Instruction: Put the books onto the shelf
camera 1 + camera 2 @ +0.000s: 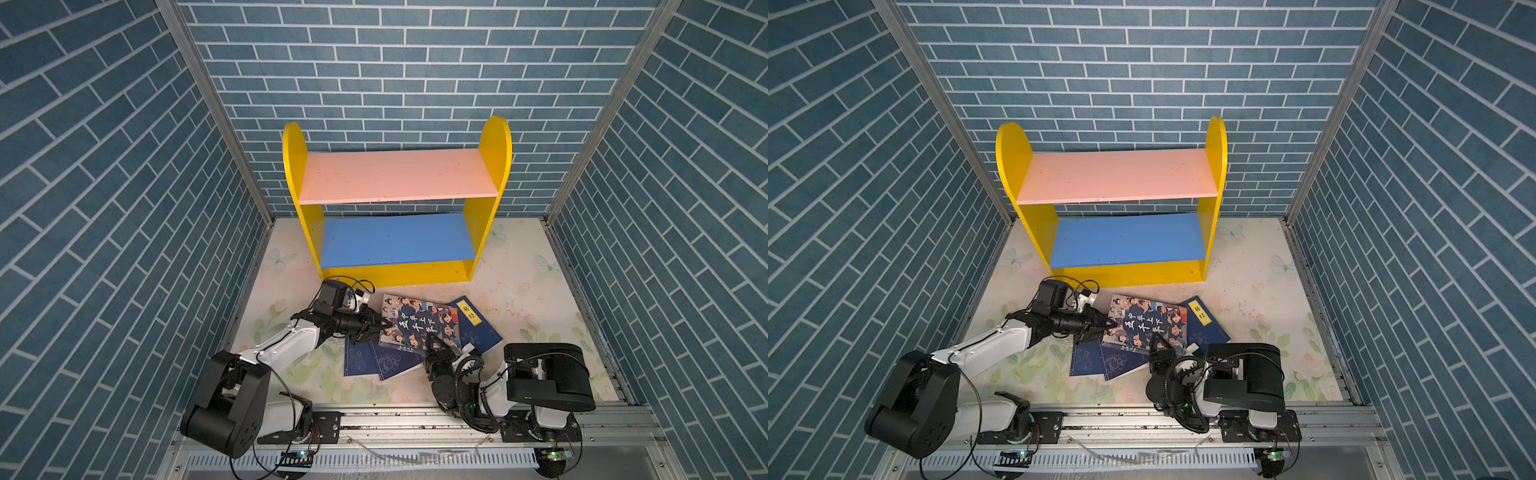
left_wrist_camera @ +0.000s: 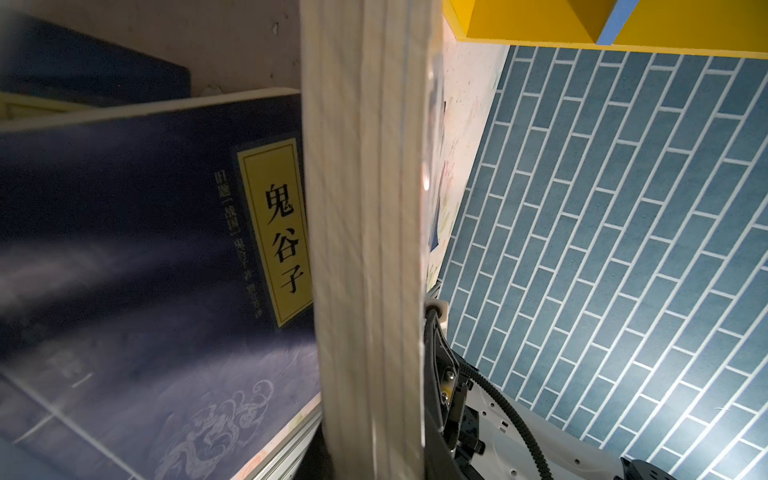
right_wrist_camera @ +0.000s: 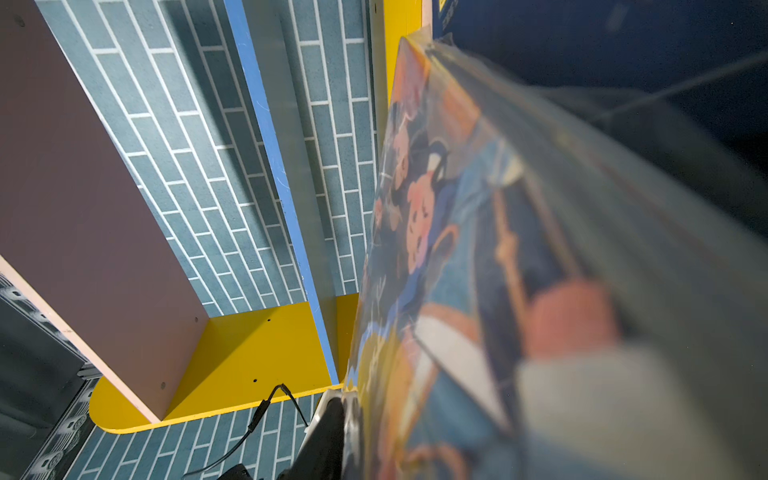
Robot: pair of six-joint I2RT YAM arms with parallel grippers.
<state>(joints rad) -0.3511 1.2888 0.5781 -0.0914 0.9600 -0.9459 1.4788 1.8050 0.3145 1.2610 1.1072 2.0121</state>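
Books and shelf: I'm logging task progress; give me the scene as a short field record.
shelf: small two-tier rack, yellow round-topped sides, against the back wall
boards: pink upper board and blue lower board, no books on either
thick book: cartoon faces on dark blue cover, atop the pile on the floral tabletop
thin books: navy, yellow title labels; three visible, partly under the thick book
left gripper: jaws at the thick book's left edge; grip unclear
right gripper: jaws at its near edge; grip unclear

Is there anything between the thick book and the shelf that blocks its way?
Nothing visible does. In a top view, only bare table lies between the thick book and the shelf's open front.
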